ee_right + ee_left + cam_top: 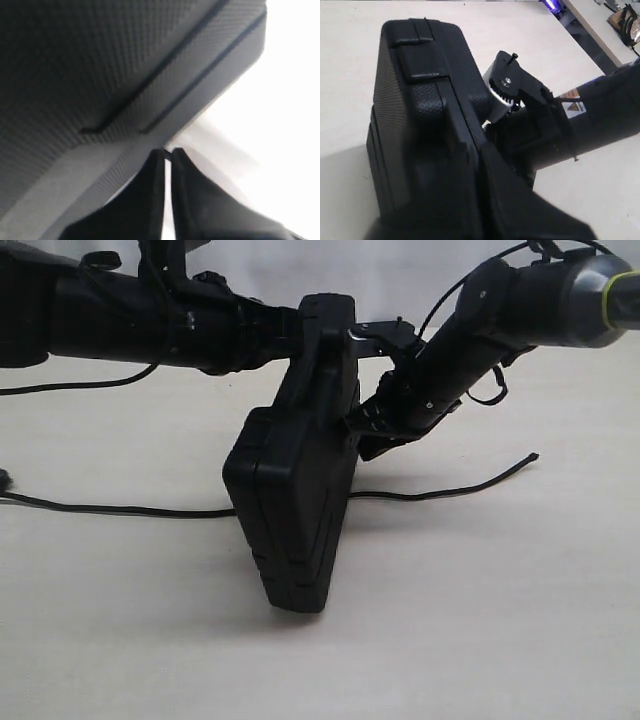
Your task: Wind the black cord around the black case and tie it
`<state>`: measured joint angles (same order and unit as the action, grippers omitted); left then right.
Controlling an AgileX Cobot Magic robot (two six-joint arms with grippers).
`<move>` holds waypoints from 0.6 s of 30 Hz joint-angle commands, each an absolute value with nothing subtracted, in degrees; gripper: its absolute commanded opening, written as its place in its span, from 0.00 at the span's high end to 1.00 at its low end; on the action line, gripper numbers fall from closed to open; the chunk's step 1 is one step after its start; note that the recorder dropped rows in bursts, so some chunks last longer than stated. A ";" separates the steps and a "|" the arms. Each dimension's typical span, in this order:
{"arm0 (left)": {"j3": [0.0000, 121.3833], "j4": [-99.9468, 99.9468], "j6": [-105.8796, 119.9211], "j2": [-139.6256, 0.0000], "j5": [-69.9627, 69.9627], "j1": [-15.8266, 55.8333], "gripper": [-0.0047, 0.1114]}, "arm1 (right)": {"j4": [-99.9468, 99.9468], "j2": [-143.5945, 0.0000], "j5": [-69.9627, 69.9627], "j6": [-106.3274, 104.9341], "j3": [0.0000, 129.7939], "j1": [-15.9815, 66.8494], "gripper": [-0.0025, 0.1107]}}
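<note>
The black case (295,510) stands tilted on a lower corner on the white table. My left gripper (325,325) is shut on its top end; in the left wrist view the fingers (477,145) clamp the case (420,100) at its edge. My right gripper (362,435) sits against the case's right side, shut. In the right wrist view its tips (168,151) meet just under the case's textured face (100,65), with a tiny dark speck between them that I cannot identify. The black cord (440,492) lies flat on the table and passes behind the case.
The cord's left stretch (120,508) runs to the table's left edge. A glossy arm cable (80,383) rests at the back left. The right arm (580,125) reaches in from the right to the case's right side. A dark gap (590,30) marks the table's far edge.
</note>
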<state>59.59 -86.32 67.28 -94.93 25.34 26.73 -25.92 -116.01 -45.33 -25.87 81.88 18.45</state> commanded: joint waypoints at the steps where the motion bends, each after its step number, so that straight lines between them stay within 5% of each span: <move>1: 58.40 -79.67 67.56 -96.49 37.34 29.70 0.96 | -31.58 -110.57 -42.64 -23.36 83.37 19.84 0.88; 6: 58.40 -79.48 67.56 -96.49 35.47 29.70 0.96 | -28.98 -106.63 -43.66 -20.58 83.37 19.84 0.70; 18: 58.40 -77.76 67.77 -96.49 32.00 29.70 0.96 | -25.94 -104.14 -53.69 -13.83 88.86 19.84 0.69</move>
